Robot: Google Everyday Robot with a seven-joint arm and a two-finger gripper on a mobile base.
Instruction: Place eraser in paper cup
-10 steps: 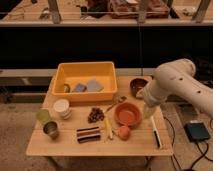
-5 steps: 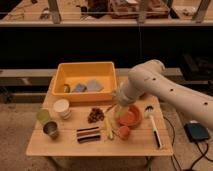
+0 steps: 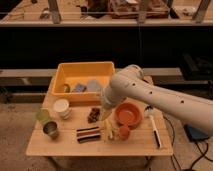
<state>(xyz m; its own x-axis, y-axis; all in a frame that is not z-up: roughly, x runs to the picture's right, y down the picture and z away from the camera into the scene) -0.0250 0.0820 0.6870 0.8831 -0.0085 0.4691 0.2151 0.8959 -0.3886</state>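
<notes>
The claw [image 3: 106,114] hovers spread open and empty over the surface [image 3: 142,144]. One eraser [image 3: 88,134] lies near it, toward the front edge. One paper cup [image 3: 62,107] stands farther off.

Arm [image 3: 165,102]: one, white, dotted shell. Enters from the right edge, rises leftward to a rounded bend, then drops steeply. Tool [image 3: 106,114]: at the arm's lower end, pointing down, low above the middle of the table [image 3: 55,145]; fingers parted, holding nothing.
</notes>
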